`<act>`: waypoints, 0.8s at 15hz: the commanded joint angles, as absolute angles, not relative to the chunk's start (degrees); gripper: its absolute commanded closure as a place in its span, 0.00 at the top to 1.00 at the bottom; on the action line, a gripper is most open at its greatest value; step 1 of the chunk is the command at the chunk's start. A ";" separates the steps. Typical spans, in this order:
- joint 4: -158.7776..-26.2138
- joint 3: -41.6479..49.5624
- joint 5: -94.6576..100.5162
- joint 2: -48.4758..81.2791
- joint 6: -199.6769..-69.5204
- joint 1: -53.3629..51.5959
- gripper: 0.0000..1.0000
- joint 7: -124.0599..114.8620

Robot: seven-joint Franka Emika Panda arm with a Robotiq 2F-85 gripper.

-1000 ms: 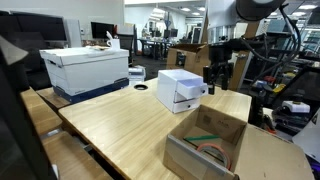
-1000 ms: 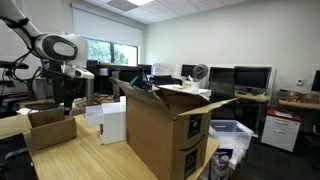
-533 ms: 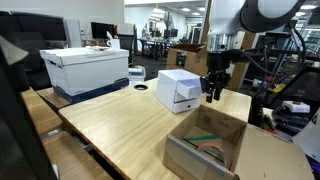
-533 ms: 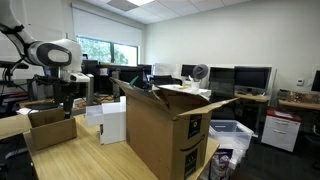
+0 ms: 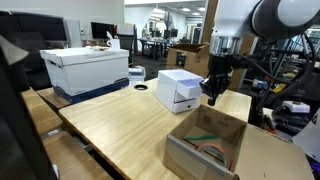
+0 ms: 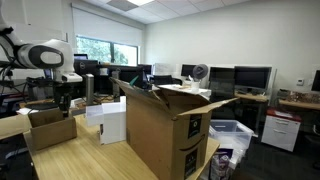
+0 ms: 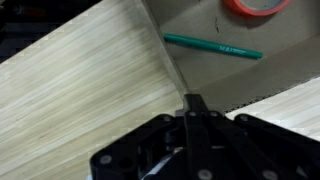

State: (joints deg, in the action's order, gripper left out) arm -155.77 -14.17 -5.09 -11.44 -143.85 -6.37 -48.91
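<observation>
Leftmost in the wrist view, bare wooden table [image 7: 80, 70]. At centre, gripper [image 7: 195, 108], fingers pressed together on nothing, hanging over the table just outside the cardboard box [image 7: 165, 50] wall. Up and right of the fingertips, inside the box, green pen [image 7: 212, 46], long axis lying crosswise, nearly level. Farthest right, probably an orange tape roll [image 7: 258, 6], cut by the frame.

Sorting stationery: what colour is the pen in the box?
The pen is green, clearest in wrist view.
</observation>
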 commanded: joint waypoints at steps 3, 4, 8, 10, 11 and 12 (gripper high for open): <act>-157.18 -15.19 -0.92 -13.01 -148.34 -5.88 0.03 -53.98; -156.91 -15.18 -0.38 -12.58 -148.94 -5.88 0.02 -54.02; -156.61 -15.61 1.08 -11.83 -150.70 -6.12 0.02 -55.10; -156.45 -15.66 1.45 -11.54 -151.13 -6.01 0.02 -54.91; -156.41 -15.82 1.73 -11.40 -151.37 -6.00 0.02 -54.90; -156.24 -15.89 2.00 -11.17 -151.46 -5.97 0.02 -54.84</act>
